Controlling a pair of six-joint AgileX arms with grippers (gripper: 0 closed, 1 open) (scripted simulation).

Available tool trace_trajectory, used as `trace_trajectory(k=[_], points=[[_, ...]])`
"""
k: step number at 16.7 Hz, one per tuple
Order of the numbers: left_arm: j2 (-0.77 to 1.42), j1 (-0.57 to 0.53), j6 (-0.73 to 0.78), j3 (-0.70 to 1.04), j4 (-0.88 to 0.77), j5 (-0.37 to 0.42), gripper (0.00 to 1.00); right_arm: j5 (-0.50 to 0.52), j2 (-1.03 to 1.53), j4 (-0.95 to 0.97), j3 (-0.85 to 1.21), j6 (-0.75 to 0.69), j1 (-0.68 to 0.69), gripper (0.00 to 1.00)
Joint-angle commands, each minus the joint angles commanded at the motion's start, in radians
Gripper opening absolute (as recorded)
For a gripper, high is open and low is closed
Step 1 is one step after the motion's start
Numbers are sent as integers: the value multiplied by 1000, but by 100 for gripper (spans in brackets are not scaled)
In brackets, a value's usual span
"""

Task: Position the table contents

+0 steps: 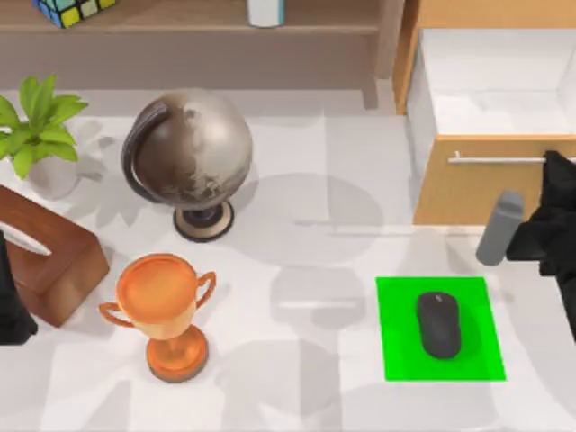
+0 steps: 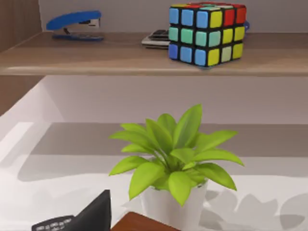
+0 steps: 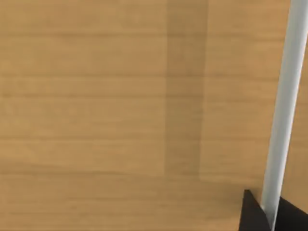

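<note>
A small black mouse (image 1: 438, 324) lies on the bright green mat (image 1: 396, 355) at the front right of the white table (image 1: 306, 270). My right gripper (image 1: 558, 164) is behind and to the right of it, at the white bar handle (image 1: 495, 159) of the wooden drawer (image 1: 468, 193). In the right wrist view the handle (image 3: 284, 110) runs between two dark fingertips (image 3: 251, 215), which sit tight against it on either side. The drawer stands pulled out, its white inside (image 1: 490, 85) showing. My left arm (image 1: 11, 306) is parked at the table's left edge.
A grey-brown globe (image 1: 189, 153) stands at the back, an orange trophy (image 1: 165, 310) at the front left. A brown box (image 1: 49, 256) and potted plant (image 2: 175, 159) are at the left. The shelf behind holds a colour cube (image 2: 207, 33) and blue stapler (image 2: 74, 25).
</note>
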Motion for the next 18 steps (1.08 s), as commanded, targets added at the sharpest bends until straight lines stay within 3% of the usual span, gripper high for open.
trace_trajectory(k=[7,18], points=[[0,0,0,0,0,0,100,-61,66,-146,218,1,-58,0],[0,0,0,0,0,0,100,-80,125,-233,346,-3,-84,0]])
